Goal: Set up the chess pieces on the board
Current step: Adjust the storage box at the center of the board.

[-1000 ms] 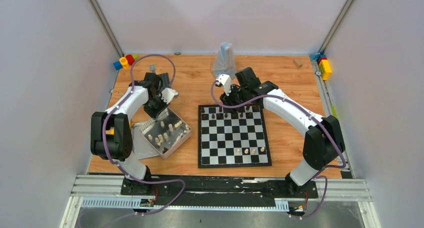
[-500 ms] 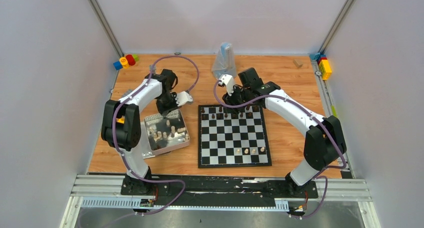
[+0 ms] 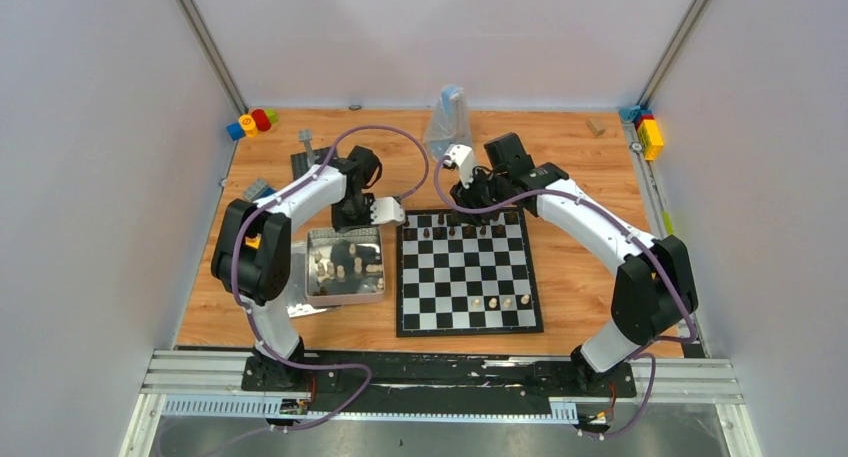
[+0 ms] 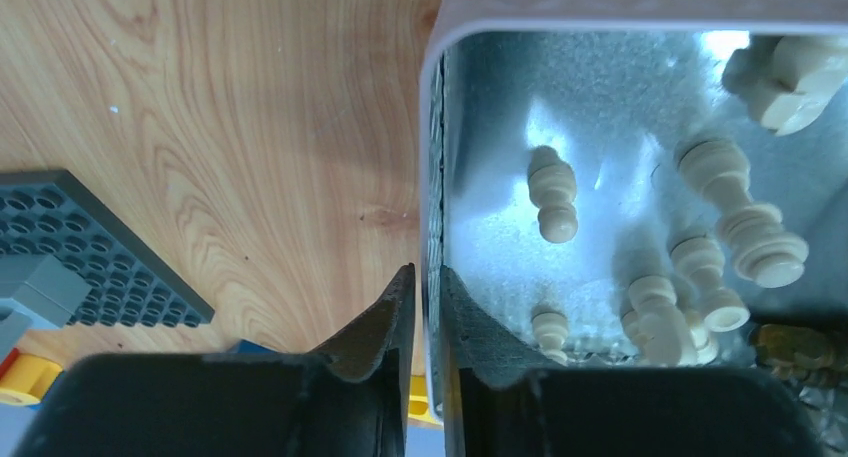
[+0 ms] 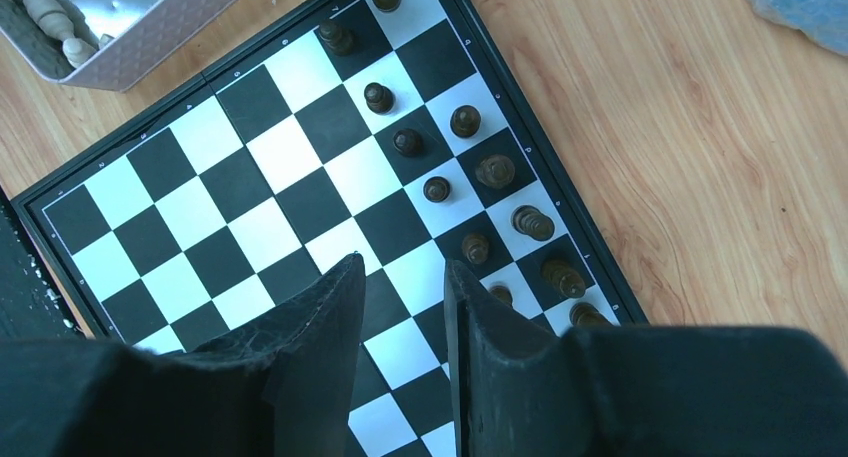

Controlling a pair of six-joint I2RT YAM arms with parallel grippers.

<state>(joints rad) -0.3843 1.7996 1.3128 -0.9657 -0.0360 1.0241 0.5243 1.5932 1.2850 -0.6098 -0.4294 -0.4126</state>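
Nearest the arm bases, the flat black-and-white chequered board point(image 3: 460, 274) lies square on the wooden tabletop point(image 3: 590, 277); only a narrow strip of wood separates its near border from the table's edge. A few cream turned chess pieces point(image 3: 507, 302) stand close to that near border, and the board's middle rows are bare; right of the board the wood lies open.

Just left of the board, a thin line of wood between them, sits the rectangular silver metal tin point(image 3: 346, 298). The left gripper point(image 4: 425, 287) is at the tin's far wall, by the board's far-left corner. The top view hides its fingers under the wrist; the left wrist view shows them closed on the thin wall, one outside over wood, one inside, with more cream pieces mostly standing upright on the tin's floor.

The right gripper point(image 5: 400, 287) hangs over the board's far rows, fingers apart with only squares showing between them; its wrist view shows the dark brown chess pieces point(image 5: 436, 188) upright in the two far rows.

Beyond the board's far border stands a clear plastic bag point(image 3: 447, 127); far-left of the board lies a dark grey studded plate point(image 3: 305, 162).
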